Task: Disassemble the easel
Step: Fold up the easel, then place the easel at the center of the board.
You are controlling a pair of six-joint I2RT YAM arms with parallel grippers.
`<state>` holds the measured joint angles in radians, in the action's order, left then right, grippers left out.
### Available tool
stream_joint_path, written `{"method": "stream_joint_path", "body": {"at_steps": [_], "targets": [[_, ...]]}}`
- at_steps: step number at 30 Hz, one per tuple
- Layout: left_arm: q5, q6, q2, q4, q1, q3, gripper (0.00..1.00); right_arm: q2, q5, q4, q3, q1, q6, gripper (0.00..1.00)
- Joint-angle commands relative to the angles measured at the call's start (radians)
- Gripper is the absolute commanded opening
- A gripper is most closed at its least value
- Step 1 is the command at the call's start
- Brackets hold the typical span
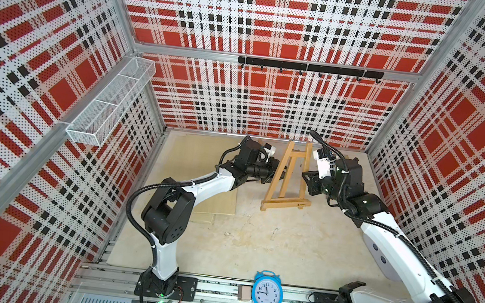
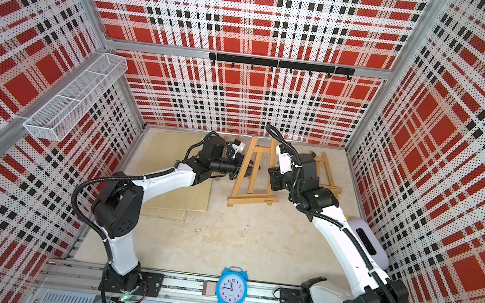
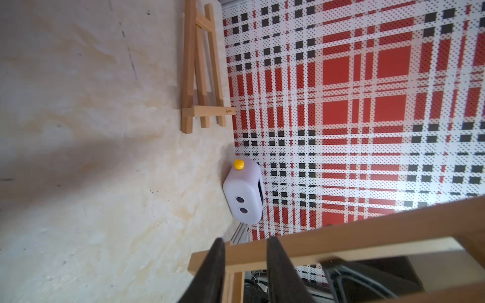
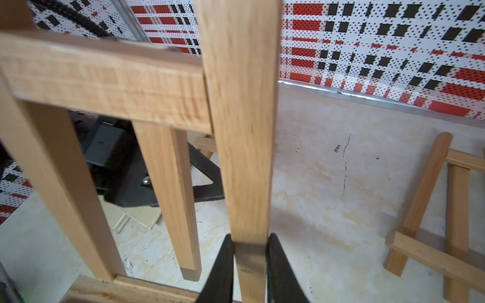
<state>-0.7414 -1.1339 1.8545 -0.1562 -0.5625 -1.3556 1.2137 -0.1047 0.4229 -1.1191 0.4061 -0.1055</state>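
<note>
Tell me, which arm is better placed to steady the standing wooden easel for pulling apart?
Right, probably: the right hand is shut on an upright of the standing light wooden easel. The left hand only straddles the frame, a gap showing beside the wood.

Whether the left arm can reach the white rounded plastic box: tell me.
Probably not: the left fingers straddle the standing wooden easel, and the right arm stands between them and the white rounded plastic box.

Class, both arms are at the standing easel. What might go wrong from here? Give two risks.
1. Only the right hand clamps an upright of the easel. The left hand merely straddles the other side, open, so pulling may tip it.
2. It could topple onto the second easel lying nearby.
</note>
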Motion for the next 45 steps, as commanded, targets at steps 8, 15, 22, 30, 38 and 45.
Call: {"method": "stream_joint_path", "body": {"at_steps": [8, 15, 22, 30, 38, 45], "targets": [[0.174, 0.342, -0.213, 0.450, 0.294, 0.017, 0.33, 0.003, 0.221, -0.012, -0.138, 0.001, 0.029, 0.01], [0.228, 0.538, -0.321, 0.718, 0.493, -0.140, 0.37, 0.051, 0.321, 0.049, -0.200, -0.006, 0.062, 0.01], [0.210, 0.630, -0.291, 0.832, 0.580, -0.283, 0.37, 0.046, 0.371, 0.197, -0.246, -0.006, 0.009, 0.01], [0.115, 0.653, -0.210, 0.823, 0.594, -0.386, 0.37, 0.162, 0.378, 0.341, -0.288, -0.008, -0.034, 0.01], [0.112, 0.612, -0.196, 0.811, 0.609, -0.389, 0.37, 0.303, 0.305, 0.398, -0.380, -0.084, -0.052, 0.01], [0.126, 0.592, -0.198, 0.799, 0.621, -0.380, 0.37, 0.484, 0.252, 0.376, -0.500, -0.155, 0.017, 0.00]]}}
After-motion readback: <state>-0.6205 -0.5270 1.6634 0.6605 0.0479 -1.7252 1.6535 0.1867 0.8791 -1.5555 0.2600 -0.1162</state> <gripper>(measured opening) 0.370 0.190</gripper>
